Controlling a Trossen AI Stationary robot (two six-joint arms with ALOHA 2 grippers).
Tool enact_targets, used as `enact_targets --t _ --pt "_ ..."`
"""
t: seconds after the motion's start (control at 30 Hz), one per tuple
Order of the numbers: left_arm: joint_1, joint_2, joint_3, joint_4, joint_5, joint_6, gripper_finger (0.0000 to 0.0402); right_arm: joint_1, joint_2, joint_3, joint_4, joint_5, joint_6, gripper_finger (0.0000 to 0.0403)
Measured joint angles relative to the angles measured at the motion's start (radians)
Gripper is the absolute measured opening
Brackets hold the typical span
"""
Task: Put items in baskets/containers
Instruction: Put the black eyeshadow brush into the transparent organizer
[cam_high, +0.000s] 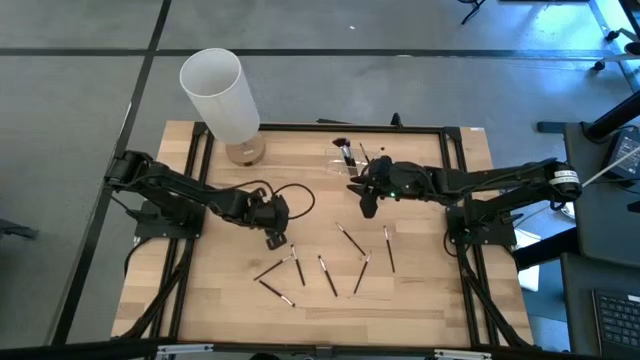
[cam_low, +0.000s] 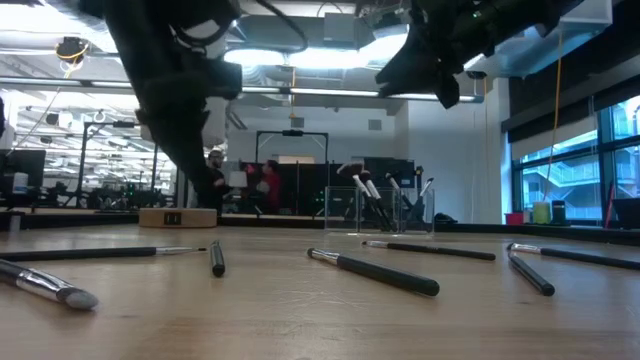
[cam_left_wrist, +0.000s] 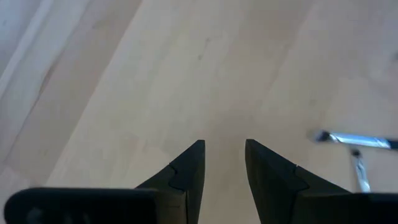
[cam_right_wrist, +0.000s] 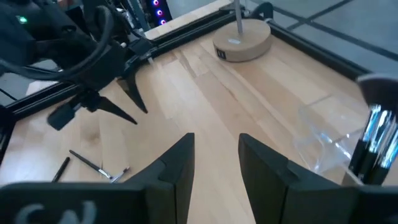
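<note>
Bench (cam_high: 420, 290): pale wood, brushes (cam_high: 327, 275) scattered.
Brushes: light, stiff, roll-prone; pinch mid-handle.
Left pincer (cam_high: 276, 238): spread, empty.
Right pincer (cam_high: 367, 207): spread, empty.

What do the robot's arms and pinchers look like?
Two skinny arms, black all over, with bendy joints. The left arm has a black cable looping beside its gripper. The right arm wears a white band near its base and shows a tiny green light. Each gripper ends in two black, pointed, wedge-shaped jaws.
</note>
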Motion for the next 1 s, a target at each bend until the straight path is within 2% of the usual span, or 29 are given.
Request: enact_targets --t 0.3,0.57,0.8,1.0 --pt "-0.052 0.000 0.041 -0.050 0.036 -0.035 0.0109 -0.004 0.000 0.040 -0.032 -0.016 -0.079 0.0123" --pt "-0.075 0.034 0.040 -0.045 -0.034 -0.099 0.0109 -0.023 0.000 0.068 -0.028 -0.015 -0.123 0.0123" --pt "-0.083 0.048 0.040 -0.051 0.003 -0.084 0.0109 -0.048 0.000 0.068 -0.038 -0.015 -0.141 0.0123" --pt "-0.052 0.048 0.040 -0.047 -0.030 -0.075 0.0109 -0.051 0.000 0.068 -0.076 -0.015 -0.123 0.0123"
